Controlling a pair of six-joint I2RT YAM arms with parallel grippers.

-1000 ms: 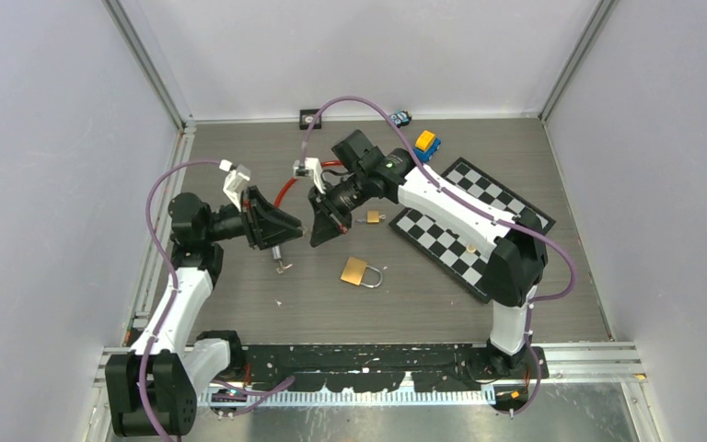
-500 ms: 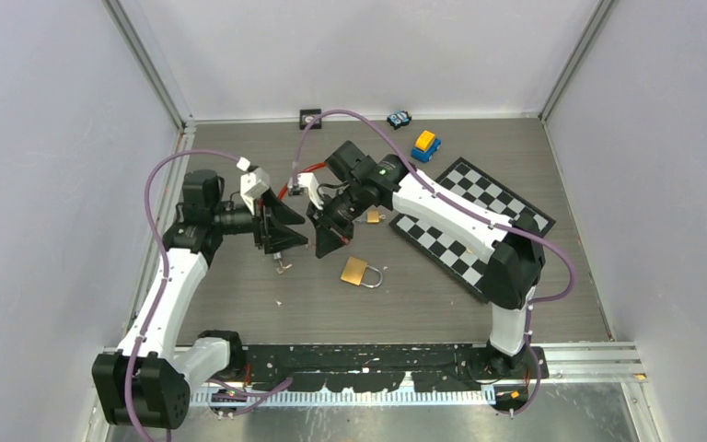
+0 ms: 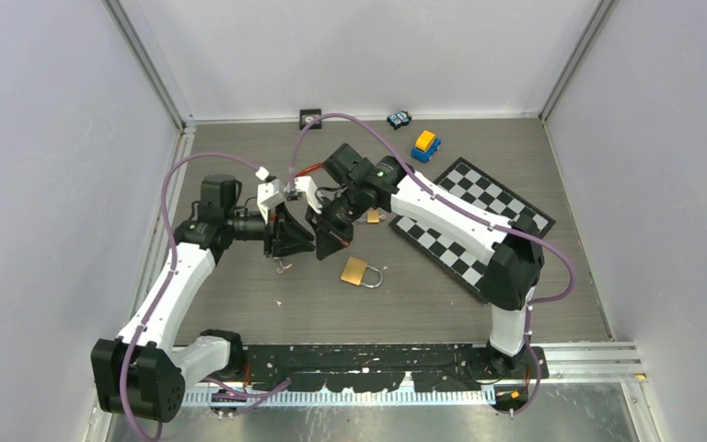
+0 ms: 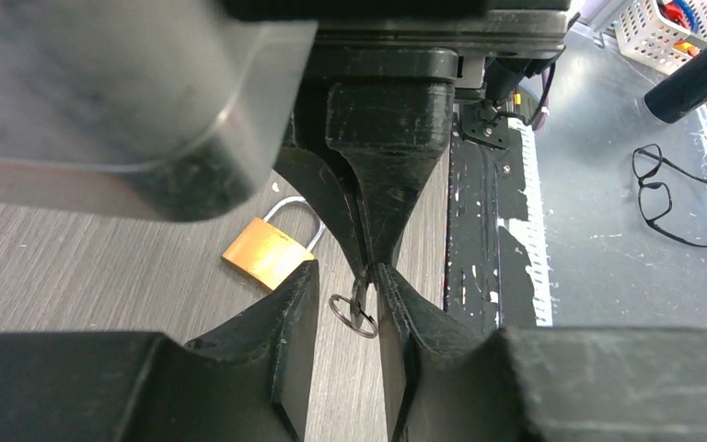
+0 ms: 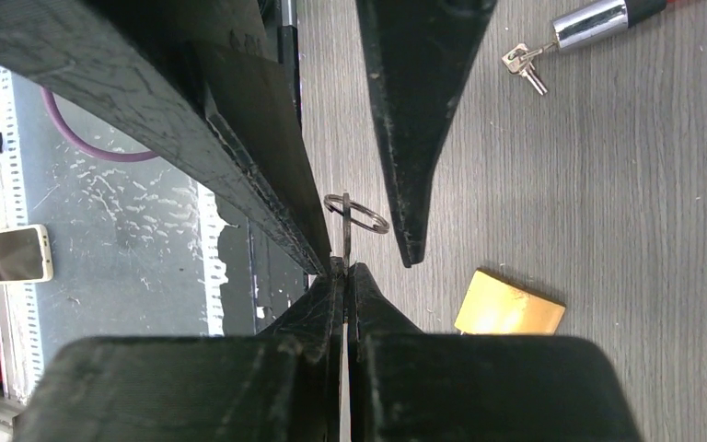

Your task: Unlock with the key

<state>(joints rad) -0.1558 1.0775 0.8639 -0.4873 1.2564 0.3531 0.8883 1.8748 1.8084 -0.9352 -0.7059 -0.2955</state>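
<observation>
Right gripper [image 5: 343, 269] is clenched on the key [image 5: 344, 238], which is held above the table. Left gripper [image 4: 348, 270] stands released, straddling the key's ring. Padlock [image 3: 354, 270] lies at 4 o'clock from both.

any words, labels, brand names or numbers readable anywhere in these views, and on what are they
No text can be read in any view.
Large brass padlock: the face looks plain, no lettering seen.
Small padlock: too small to tell.
Blue and yellow toy car: too small to tell.
</observation>
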